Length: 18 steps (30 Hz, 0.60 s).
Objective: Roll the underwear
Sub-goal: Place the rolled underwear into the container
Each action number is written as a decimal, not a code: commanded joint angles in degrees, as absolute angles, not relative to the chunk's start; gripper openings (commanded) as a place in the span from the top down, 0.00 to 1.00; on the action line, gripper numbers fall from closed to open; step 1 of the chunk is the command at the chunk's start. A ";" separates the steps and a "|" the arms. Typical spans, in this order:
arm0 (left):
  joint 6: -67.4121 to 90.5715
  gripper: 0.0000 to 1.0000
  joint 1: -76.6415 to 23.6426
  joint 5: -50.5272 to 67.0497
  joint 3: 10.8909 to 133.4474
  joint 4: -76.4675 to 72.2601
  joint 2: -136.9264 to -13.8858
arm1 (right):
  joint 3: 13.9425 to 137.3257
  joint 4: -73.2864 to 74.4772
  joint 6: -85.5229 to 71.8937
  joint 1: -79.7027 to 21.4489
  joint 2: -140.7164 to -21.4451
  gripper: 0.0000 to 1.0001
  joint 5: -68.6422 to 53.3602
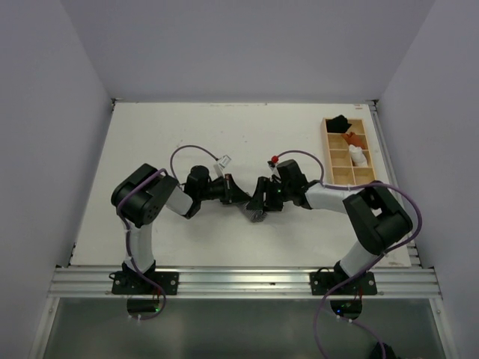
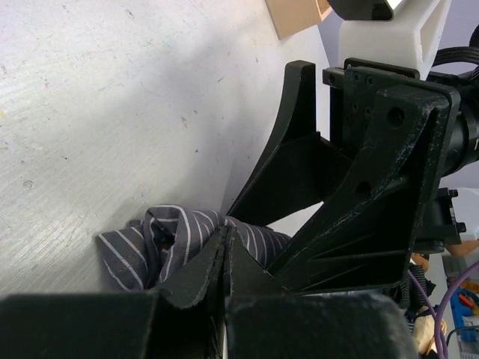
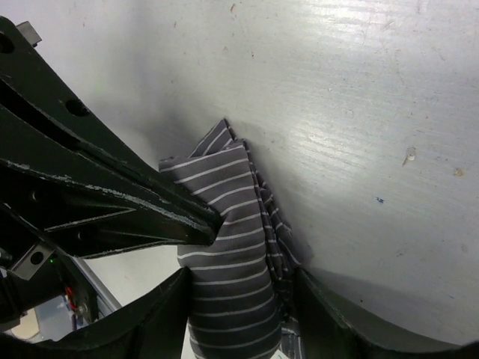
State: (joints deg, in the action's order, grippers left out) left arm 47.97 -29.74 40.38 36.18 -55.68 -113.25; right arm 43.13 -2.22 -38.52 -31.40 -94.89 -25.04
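The underwear (image 3: 232,247), grey with fine white stripes, is bunched into a loose roll on the white table. My right gripper (image 3: 239,314) is closing on the roll between its two fingers. My left gripper (image 2: 224,243) is shut, with its tips pressed into a fold of the underwear (image 2: 150,243). It reaches in from the left in the right wrist view (image 3: 209,221). In the top view the two grippers meet tip to tip at the table's middle, left (image 1: 243,196) and right (image 1: 258,203). They hide part of the underwear (image 1: 258,215).
A wooden compartment tray (image 1: 327,149) stands at the back right with black (image 1: 338,121), orange (image 1: 353,138) and white (image 1: 359,155) bundles in it. The right gripper's fingers (image 2: 352,209) fill the right of the left wrist view.
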 commanded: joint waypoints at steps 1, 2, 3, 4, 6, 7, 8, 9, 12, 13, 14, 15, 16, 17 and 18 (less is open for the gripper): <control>40.26 1.00 -30.59 34.28 34.28 -39.38 -117.86 | 39.21 2.11 -36.91 -31.55 -97.03 0.41 -24.87; 40.17 1.00 -30.50 34.28 34.45 -39.11 -117.77 | 38.76 2.02 -36.83 -31.64 -96.77 0.46 -24.87; 40.17 1.00 -30.50 34.28 34.54 -39.11 -117.77 | 38.24 1.93 -36.83 -31.64 -96.77 0.48 -25.05; 40.08 1.00 -30.50 34.28 34.54 -39.02 -117.77 | 38.06 1.93 -36.74 -31.73 -96.85 0.50 -25.14; 39.99 1.00 -30.50 34.54 34.80 -38.94 -117.86 | 37.97 2.02 -36.83 -31.64 -96.94 0.57 -25.93; 39.73 1.00 -30.50 34.54 34.98 -38.76 -117.95 | 37.97 2.28 -36.91 -31.55 -96.86 0.62 -25.75; 39.73 1.00 -30.59 34.89 35.07 -38.59 -118.12 | 38.06 2.55 -36.91 -31.73 -96.68 0.64 -25.58; 39.55 1.00 -30.50 34.98 35.24 -38.50 -118.12 | 38.14 2.81 -36.57 -31.64 -96.33 0.67 -25.32; 39.46 1.00 -30.50 35.42 35.24 -38.58 -118.13 | 38.32 4.13 -36.12 -31.64 -96.07 0.83 -24.87; 39.55 1.00 -30.50 35.51 35.33 -38.67 -118.04 | 38.15 3.96 -36.12 -31.64 -95.98 0.87 -24.87; 39.55 1.00 -30.50 35.68 35.33 -38.58 -117.86 | 37.97 3.87 -36.30 -31.64 -96.15 0.95 -24.79; 39.55 1.00 -30.50 35.77 35.77 -38.32 -117.25 | 37.53 3.52 -36.73 -31.64 -96.24 1.00 -25.05; 39.55 1.00 -30.50 35.77 36.12 -37.10 -116.90 | 37.36 3.17 -36.91 -31.55 -96.50 1.00 -25.22; 39.46 1.00 -30.41 35.51 36.56 -36.22 -115.85 | 36.74 2.82 -37.18 -31.64 -96.33 1.00 -25.22; 38.94 1.00 -30.41 35.42 37.08 -35.17 -115.23 | 36.56 2.29 -37.53 -31.64 -96.24 1.00 -25.31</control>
State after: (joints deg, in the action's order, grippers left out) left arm 45.76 -30.11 41.63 38.13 -51.83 -112.88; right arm 40.36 -5.91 -38.98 -31.20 -94.85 -26.79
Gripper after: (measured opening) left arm 0.004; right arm 0.429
